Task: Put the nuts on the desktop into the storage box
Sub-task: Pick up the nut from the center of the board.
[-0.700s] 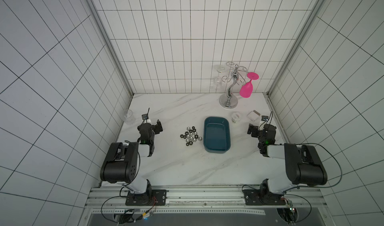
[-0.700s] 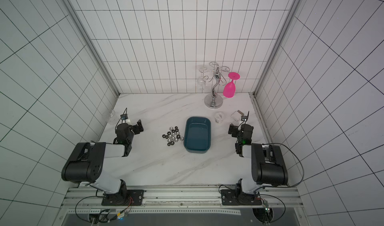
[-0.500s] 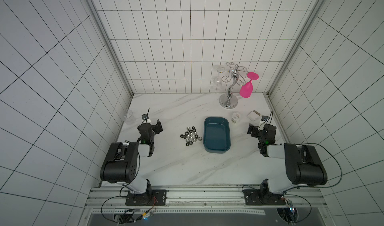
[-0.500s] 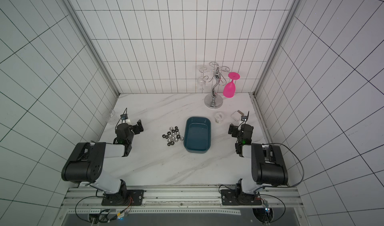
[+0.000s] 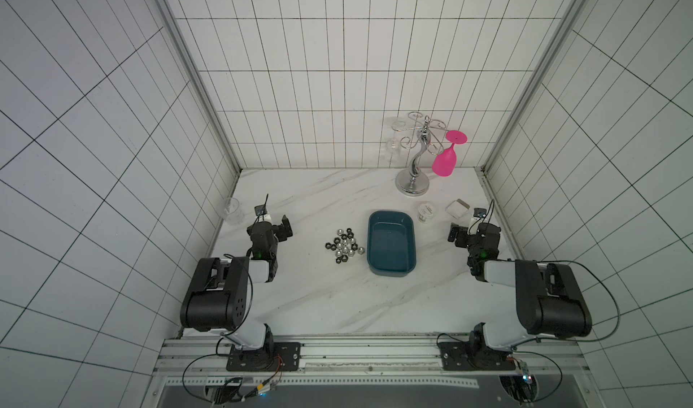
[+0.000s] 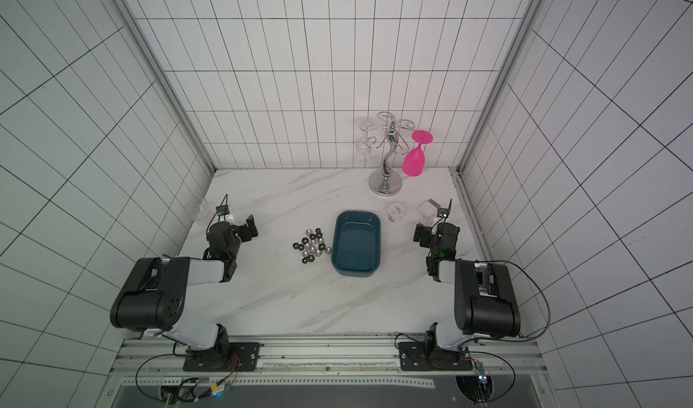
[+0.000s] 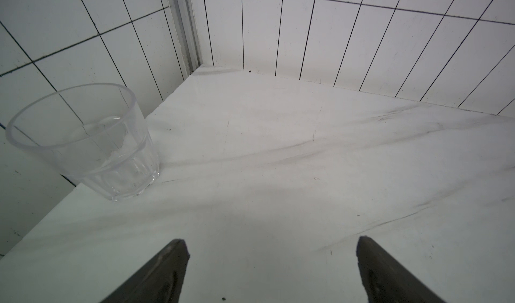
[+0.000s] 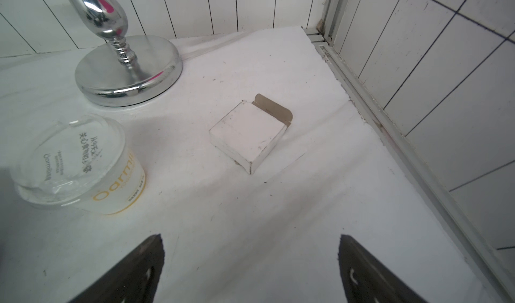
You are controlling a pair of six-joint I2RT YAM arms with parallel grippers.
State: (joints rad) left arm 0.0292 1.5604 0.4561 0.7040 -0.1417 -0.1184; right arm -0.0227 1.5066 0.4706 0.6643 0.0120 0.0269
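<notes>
While I hold nothing, left pincer [image 7: 271, 246]: spread wide above the worktop [image 7: 278, 148], near a clear tumbler [image 7: 83, 142].
Right pincer [image 8: 250, 240]: spread wide, facing a small white box [image 8: 248, 131].
Nuts [image 5: 345, 245]: clustered on the worktop, just beside the storage box [image 5: 391, 245], outside it, on my left.

We find the nuts [image 5: 345, 245] lying in one tight cluster on the white, grey-veined bench [image 5: 337, 305], every one of them outside the box [image 5: 392, 246]. The cluster mixes black nuts with open holes and shiny silver domed ones; an exact count cannot be settled. It sits just beside the box's long left side. The box is a shallow dark teal tray with rounded corners and a raised rim. It stands flat near the middle of the bench, its floor bare. We see the same layout in both top views.
</notes>
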